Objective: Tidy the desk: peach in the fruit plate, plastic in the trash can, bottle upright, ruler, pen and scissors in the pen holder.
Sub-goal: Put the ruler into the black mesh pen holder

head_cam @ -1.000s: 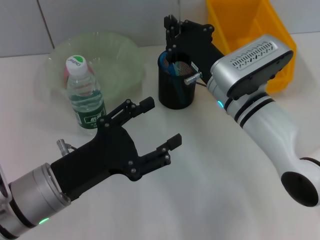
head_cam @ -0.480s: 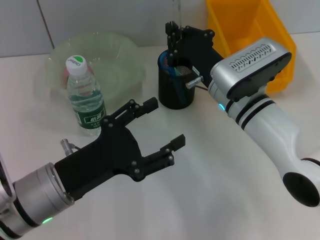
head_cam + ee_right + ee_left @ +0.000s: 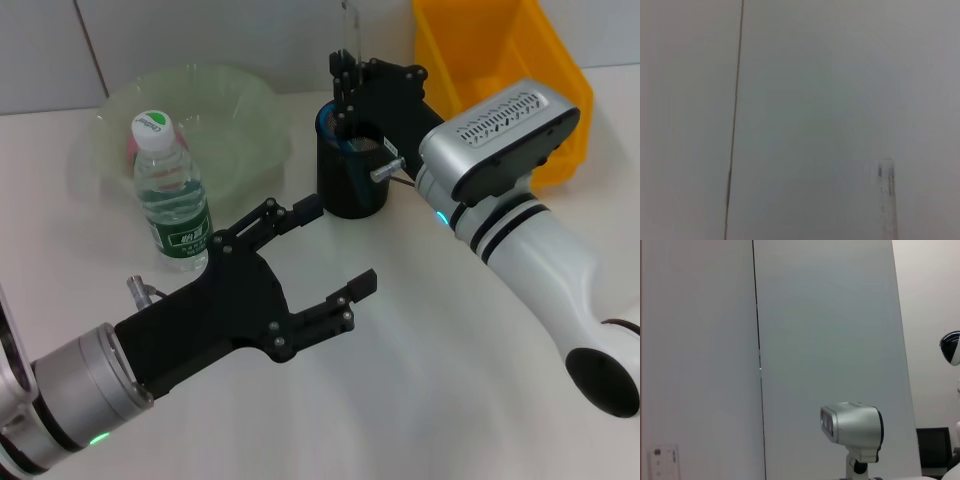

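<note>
Here the right claw (image 3: pixel 345 88) hovers at the rim of the black cylindrical pen holder (image 3: pixel 351 172), pinching a clear plastic ruler (image 3: pixel 350 25) upright — seemingly so it drops straight in. The left claw (image 3: pixel 335 250) hangs spread open and empty above the white surface (image 3: pixel 430 380) — beside the upright clear water bottle with a white cap (image 3: pixel 168 195).

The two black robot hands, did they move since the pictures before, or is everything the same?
The left gripper, open and empty, slid a little forward over the table, toward the pen holder. The right gripper stayed over the pen holder with the clear ruler standing up from it, which now sits slightly lower. The bottle, the fruit plate and the yellow bin stayed put.
</note>
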`<state>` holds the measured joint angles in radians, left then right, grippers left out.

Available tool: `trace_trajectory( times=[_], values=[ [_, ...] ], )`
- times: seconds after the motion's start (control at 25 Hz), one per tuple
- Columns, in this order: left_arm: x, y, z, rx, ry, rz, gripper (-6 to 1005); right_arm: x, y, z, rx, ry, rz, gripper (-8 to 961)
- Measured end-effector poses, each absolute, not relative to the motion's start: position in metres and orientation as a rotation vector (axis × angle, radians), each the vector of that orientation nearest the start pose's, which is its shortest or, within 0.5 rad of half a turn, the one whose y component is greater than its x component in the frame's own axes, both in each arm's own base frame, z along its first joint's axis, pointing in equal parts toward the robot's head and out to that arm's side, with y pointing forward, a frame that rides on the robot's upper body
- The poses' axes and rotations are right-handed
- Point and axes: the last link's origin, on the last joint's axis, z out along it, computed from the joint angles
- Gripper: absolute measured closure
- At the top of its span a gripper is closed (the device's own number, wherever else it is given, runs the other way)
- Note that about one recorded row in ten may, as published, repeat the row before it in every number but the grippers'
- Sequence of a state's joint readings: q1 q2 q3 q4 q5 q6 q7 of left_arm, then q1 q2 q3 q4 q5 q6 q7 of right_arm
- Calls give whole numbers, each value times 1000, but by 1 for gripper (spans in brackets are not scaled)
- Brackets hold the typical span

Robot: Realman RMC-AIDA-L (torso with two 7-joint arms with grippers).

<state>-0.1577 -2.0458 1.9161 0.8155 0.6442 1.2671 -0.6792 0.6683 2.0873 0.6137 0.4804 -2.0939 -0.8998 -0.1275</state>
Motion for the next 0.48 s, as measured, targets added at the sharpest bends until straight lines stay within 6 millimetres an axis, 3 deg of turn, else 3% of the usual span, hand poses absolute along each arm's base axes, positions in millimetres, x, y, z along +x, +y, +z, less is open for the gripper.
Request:
trace_trajectory(
  times=[0.24, 0.48],
  values=[
    [-199, 250, -67, -2458, -80, -1188, 183, 185, 383, -90, -1917, 373, 799, 819],
    [-200, 251, -65, -2466, -91, -1190, 184, 186, 375, -89, -1921, 362, 823, 692]
  ],
)
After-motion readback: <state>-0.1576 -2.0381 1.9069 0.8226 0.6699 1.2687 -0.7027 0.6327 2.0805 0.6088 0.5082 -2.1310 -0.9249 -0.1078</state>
